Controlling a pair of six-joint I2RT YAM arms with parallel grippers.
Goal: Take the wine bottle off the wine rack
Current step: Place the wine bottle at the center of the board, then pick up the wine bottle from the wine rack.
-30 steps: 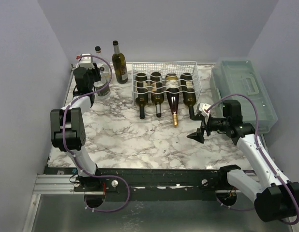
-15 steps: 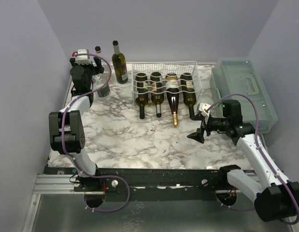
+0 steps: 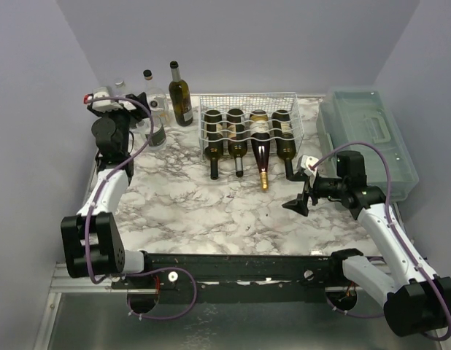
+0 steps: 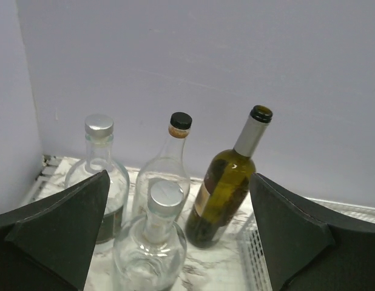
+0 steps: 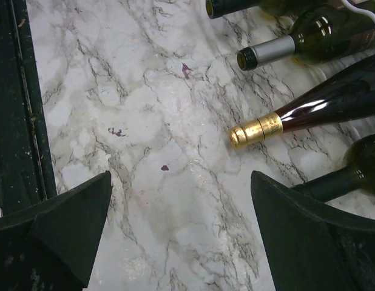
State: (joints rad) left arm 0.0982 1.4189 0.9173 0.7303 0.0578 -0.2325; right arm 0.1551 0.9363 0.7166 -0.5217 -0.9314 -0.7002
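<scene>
Right now my left gripper (image 4: 178,179) hangs with its fingers spread wide and nothing between them, near three clear glass bottles (image 4: 157,242) and an olive-green wine bottle (image 4: 227,188) standing at the far-left corner of the white marble-patterned tabletop (image 3: 211,211). My right gripper (image 5: 180,176) is likewise spread and empty over the tabletop's right half. The white wire-grid wine rack (image 3: 247,103) sits at the far edge, cradling four dark glass wine bottles (image 3: 261,146), necks toward the near edge.
</scene>
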